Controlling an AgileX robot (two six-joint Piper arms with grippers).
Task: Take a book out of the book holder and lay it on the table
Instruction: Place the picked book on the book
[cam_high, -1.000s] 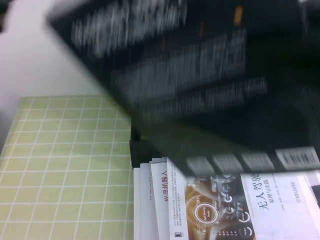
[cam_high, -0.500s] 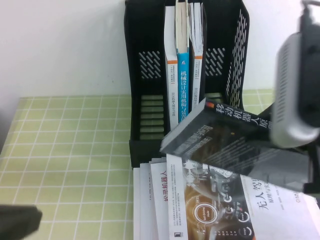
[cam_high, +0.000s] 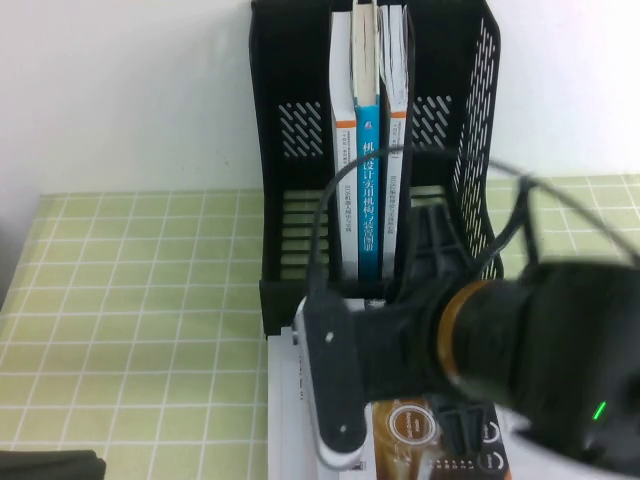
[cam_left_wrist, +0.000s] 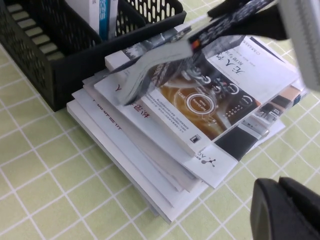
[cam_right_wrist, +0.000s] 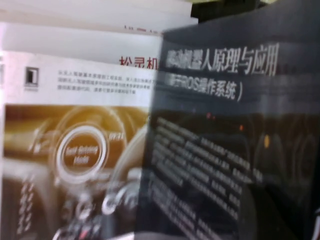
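The black book (cam_right_wrist: 220, 125), with a white Chinese title, lies tilted over a stack of books in the right wrist view. My right gripper (cam_right_wrist: 270, 210) is shut on it, with a dark finger across its cover. The book also shows in the left wrist view (cam_left_wrist: 235, 22), held just above the stack. In the high view my right arm (cam_high: 480, 340) covers it. The black book holder (cam_high: 290, 200) stands at the back of the green checked table (cam_high: 130, 300). My left gripper (cam_left_wrist: 287, 212) is shut and empty, low over the cloth at the front left.
The holder keeps a blue-spined book (cam_high: 368, 180) and white books upright. A stack of white-covered books (cam_left_wrist: 150, 150) lies in front of it, topped by the one with a round dial (cam_right_wrist: 80, 150). Bare cloth stretches left of the stack.
The black book filled the high view, then hung tilted over the stack. My right arm has since come down over the stack and hides it there.
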